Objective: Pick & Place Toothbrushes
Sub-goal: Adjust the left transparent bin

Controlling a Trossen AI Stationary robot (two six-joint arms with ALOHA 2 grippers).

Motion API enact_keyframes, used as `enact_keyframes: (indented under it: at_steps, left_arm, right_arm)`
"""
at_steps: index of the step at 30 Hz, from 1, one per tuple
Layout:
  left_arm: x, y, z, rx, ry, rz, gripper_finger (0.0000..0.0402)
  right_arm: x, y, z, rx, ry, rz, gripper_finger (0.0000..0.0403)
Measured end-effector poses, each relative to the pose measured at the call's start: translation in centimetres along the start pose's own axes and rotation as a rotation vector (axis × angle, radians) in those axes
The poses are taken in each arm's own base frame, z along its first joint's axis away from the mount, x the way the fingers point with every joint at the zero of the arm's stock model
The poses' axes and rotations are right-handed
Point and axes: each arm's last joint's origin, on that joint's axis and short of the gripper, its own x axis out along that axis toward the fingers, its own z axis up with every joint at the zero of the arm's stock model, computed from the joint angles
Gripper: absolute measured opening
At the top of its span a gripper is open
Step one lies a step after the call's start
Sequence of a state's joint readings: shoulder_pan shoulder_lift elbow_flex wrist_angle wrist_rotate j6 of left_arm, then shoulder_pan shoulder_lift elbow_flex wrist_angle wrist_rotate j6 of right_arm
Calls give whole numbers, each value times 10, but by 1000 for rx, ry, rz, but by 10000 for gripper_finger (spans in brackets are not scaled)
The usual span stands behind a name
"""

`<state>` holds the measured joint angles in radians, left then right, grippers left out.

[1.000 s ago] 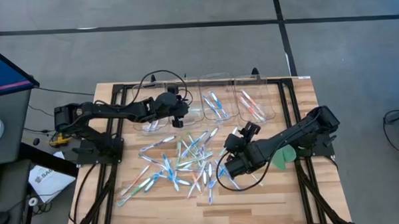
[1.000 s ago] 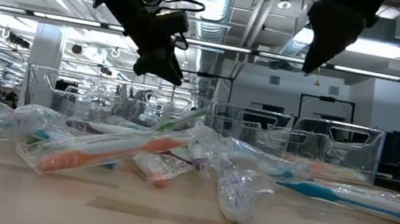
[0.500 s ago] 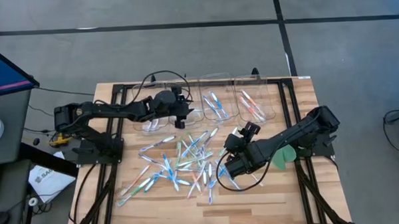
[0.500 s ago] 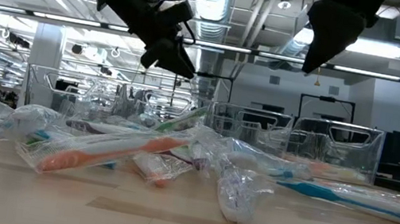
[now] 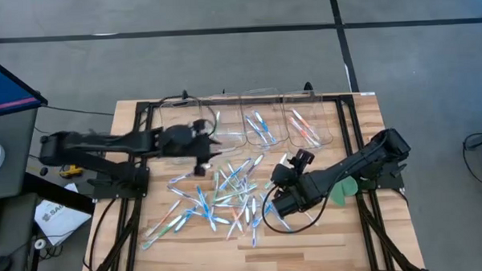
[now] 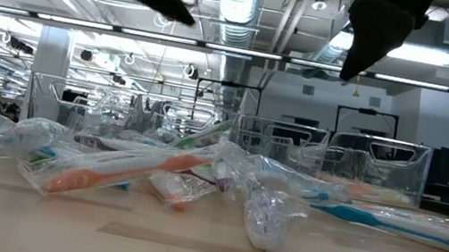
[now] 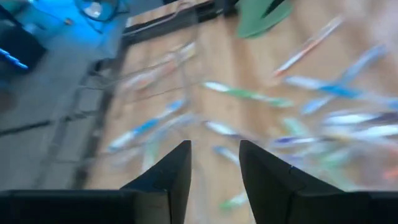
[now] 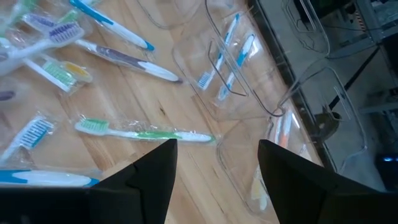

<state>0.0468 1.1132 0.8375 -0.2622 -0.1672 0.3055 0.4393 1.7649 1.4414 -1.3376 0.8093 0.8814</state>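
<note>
step: between picks, I'd say. Left end effector [image 5: 202,146] sits over the pile's edge nearest the bins; looks like it's lining up a fresh grab.
left EE state: fingers [image 7: 166,180] parted a bit, nothing between them, empty.
right EE: right end effector [image 5: 280,200] above the pile's right edge, fingers [image 8: 152,171] apart, gap bare, holds nothing. Seems to be waiting.
toothbrushes: loose toothbrushes [image 5: 219,194] heaped mid tabletop [image 5: 365,228], most in clear wrap. Some sorted: blue ones in the middle bin [image 5: 261,123], orange ones in the right bin [image 5: 306,121].
next move: prob. left arm drops onto one single brush at the heap's fringe, closes across the handle, lifts clear of the neighbours. Brushes overlap, so picking an isolated one matters. Which bin depends on accent colour.
hidden/unclear: left bin [image 5: 177,142] partly under the left arm, contents can't tell. Left wrist view is smeared. Low view cuts off both arms near the top edge. Green disc [image 5: 342,190] half behind the right arm.
</note>
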Motion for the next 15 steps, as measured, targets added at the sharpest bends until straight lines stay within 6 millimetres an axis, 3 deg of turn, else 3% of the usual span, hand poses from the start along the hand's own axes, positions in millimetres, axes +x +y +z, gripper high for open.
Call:
enact_keyframes:
  at_steps: [7, 15]
  left_arm:
    - [-45, -18, 4, -174, -66, -99, 125]
    - [-38, -43, -31, -346, 40, -190, 123]
  right_arm:
    - [0, 1, 1, 13, -8, 10, 218]
    - [0, 3, 2, 22, -16, 20, 218]
